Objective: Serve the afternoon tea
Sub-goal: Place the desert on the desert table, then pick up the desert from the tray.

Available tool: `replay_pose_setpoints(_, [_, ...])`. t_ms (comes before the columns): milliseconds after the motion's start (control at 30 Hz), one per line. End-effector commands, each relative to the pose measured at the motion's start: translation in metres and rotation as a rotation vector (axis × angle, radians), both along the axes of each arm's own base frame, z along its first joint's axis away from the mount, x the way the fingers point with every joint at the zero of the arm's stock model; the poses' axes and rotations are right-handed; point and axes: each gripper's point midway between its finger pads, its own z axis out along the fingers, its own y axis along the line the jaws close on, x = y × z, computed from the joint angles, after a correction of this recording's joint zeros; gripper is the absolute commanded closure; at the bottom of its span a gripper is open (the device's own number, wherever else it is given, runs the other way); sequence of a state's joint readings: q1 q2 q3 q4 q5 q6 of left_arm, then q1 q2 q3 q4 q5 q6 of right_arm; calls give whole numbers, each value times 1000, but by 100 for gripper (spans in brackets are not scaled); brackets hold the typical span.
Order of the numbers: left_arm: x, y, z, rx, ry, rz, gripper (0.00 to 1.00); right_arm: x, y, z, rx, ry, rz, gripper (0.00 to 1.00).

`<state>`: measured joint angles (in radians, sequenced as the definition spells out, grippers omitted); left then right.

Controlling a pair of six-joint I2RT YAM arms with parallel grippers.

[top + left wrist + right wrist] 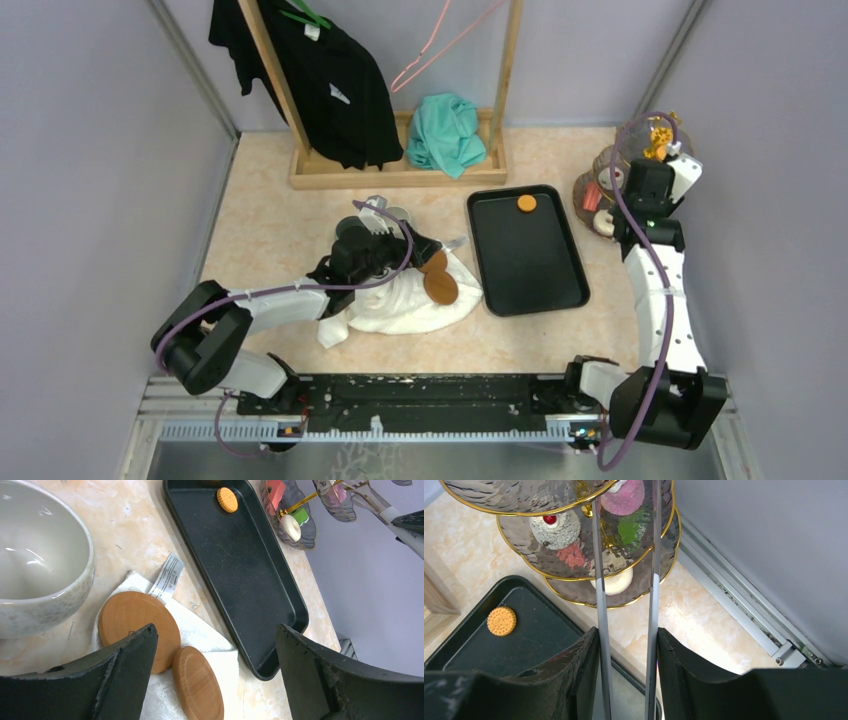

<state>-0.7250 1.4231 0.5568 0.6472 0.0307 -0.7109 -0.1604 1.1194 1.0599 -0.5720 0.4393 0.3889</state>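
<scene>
- We judge the step in hand to be moving sweets from the black tray onto the three-tier stand (574, 592); one orange biscuit (501, 621) still lies at the tray's far end.
- The right pincer (626, 645) is clamped on the long metal tongs (599, 580), one finger against each arm. The arms stand apart and run up across the stand's tiers. We cannot tell whether the tips hold anything.
- The stand sits at the far right of the bench, close to the wall. It carries a white doughnut (556, 530), a pink one (624, 497) and a green piece (631, 530).
- Next, we think the tongs must draw back clear of the stand, then go for the biscuit left on the tray.
- The left pincer (215, 630) gapes wide and holds nothing. It hangs over a white cloth (200, 635) with wooden coasters (130, 625), and the grey mug (45, 580) is just to its left.
- Edges to mind: the gold rims, the tray's raised lip and the right wall. Open room lies leftward, over the tray's bare floor.
</scene>
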Motion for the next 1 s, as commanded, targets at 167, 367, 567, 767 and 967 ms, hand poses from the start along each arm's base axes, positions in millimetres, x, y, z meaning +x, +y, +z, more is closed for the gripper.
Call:
replay_pose_setpoints(167, [-4,-6,10,-26,-23,-23,9,-15,3,50,-7,-166,-5,59])
replay_pose_setpoints(367, [-4,-6,10,-28,-21,-24,9,-23,10,42,16,-165,16,60])
replay_pose_setpoints(567, [-6,-7,11,-33,-22,-28,9,-38,23,43,13,-175,41,62])
replay_pose_setpoints(767, [-8,-9,9,-34,-17,-38,9,-55,39,37,27,-176,78,64])
replay_pose_setpoints(967, [-7,-9,11,-39,-22,-33,9,-72,62,32,63,-181,138,67])
